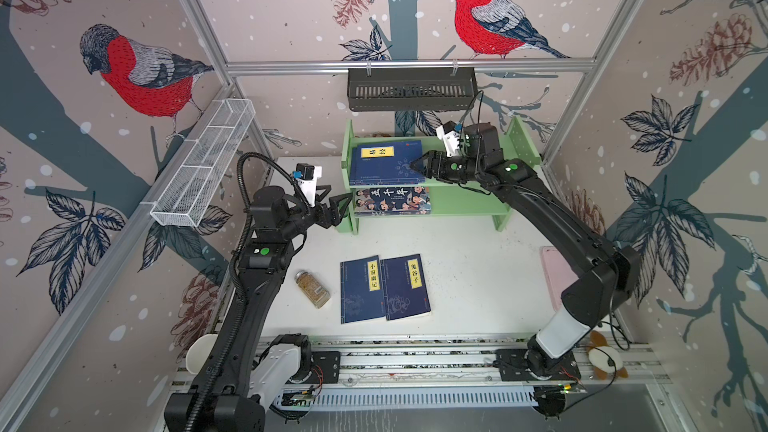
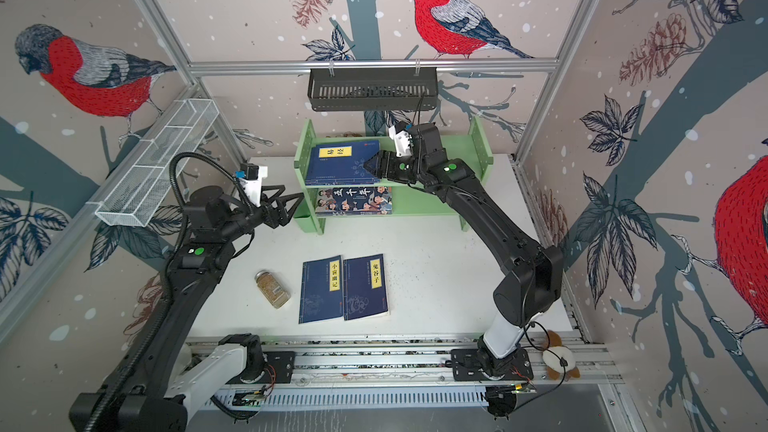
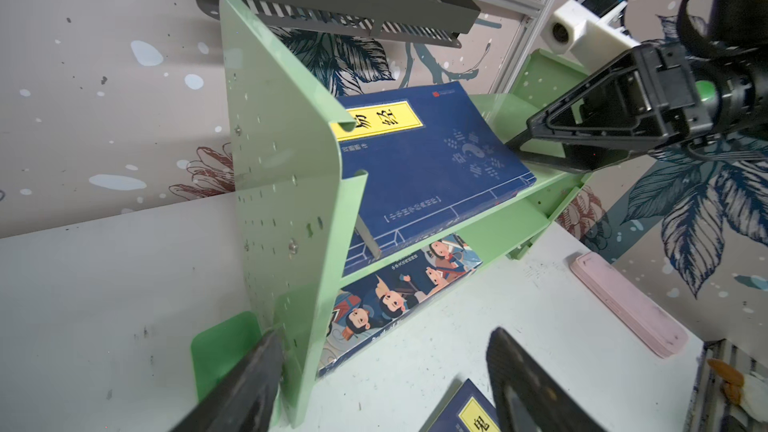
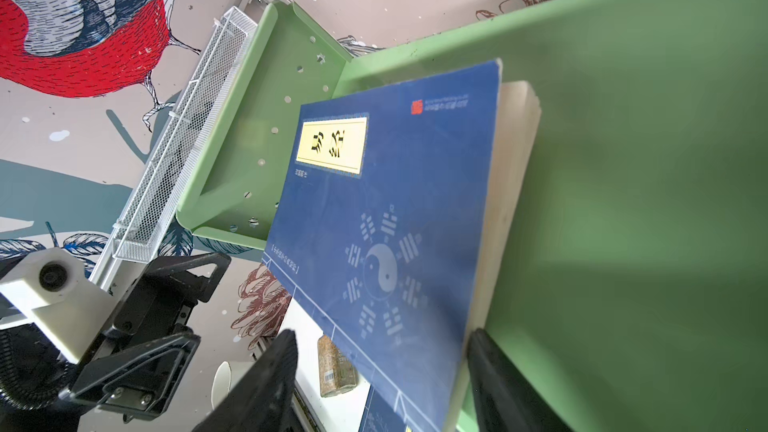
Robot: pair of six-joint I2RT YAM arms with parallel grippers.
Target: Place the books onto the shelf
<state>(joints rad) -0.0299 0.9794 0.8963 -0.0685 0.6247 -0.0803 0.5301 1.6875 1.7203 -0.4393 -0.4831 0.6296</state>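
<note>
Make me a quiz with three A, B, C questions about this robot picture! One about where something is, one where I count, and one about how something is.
1. Which tier of the shelf holds the cartoon book? A top; B lower; C neither.
2. How many navy books lie on the table? A one; B four; C two.
3. How is the jar? A lying on its side; B standing upright; C standing on its lid.

Answers: 1 B, in both top views it lies under the top tier. 2 C, two lie side by side. 3 A, its lid points sideways along the table.
</note>
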